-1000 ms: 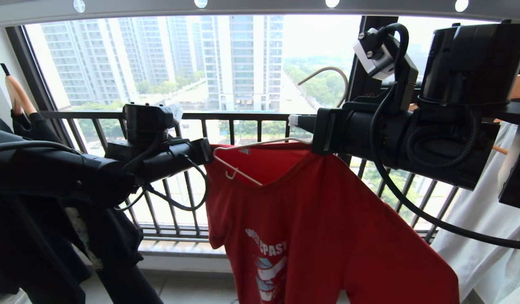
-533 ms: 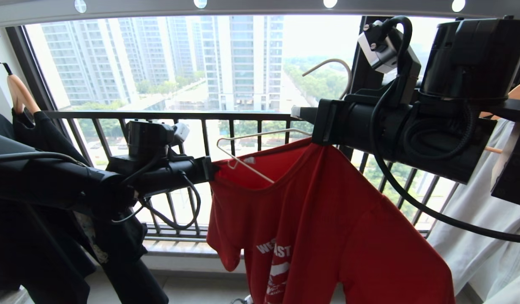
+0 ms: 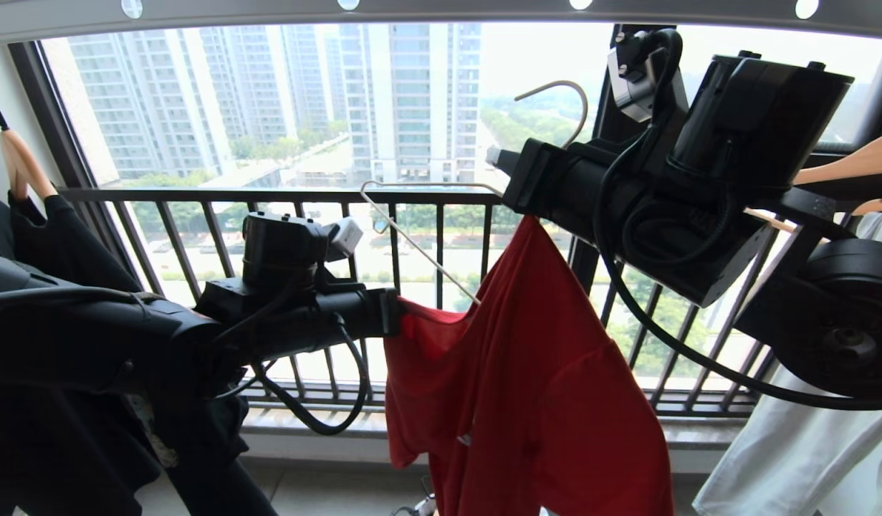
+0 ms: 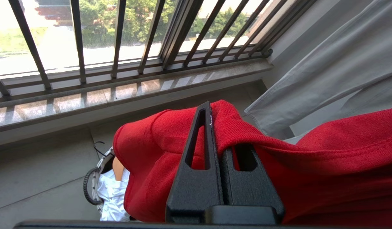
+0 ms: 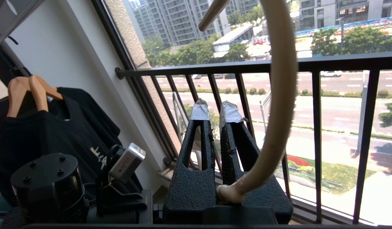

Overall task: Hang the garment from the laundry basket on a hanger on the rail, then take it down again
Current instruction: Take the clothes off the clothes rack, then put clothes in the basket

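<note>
Two grippers share the load below the rail (image 3: 441, 10). Largest is the garment (image 3: 541, 387), a soft, light red T-shirt that droops in folds and will sag or slide wherever it is unsupported; it is best taken by a thick bunched edge. Such a fold is clamped in the closed left gripper (image 4: 215, 127), held out in front of the black railing (image 3: 283, 195). The hanger (image 3: 419, 215), thin springy wire, looks likely to twist under uneven pull and is best held at its neck, where the right gripper (image 5: 215, 111) is closed on it. One hanger arm is bare; the other is hidden, probably inside the cloth. Open room lies between hook and rail, while wooden hangers (image 3: 842, 168) crowd the right. Lowest and smallest, the laundry basket (image 4: 94, 184) stands on the floor.
</note>
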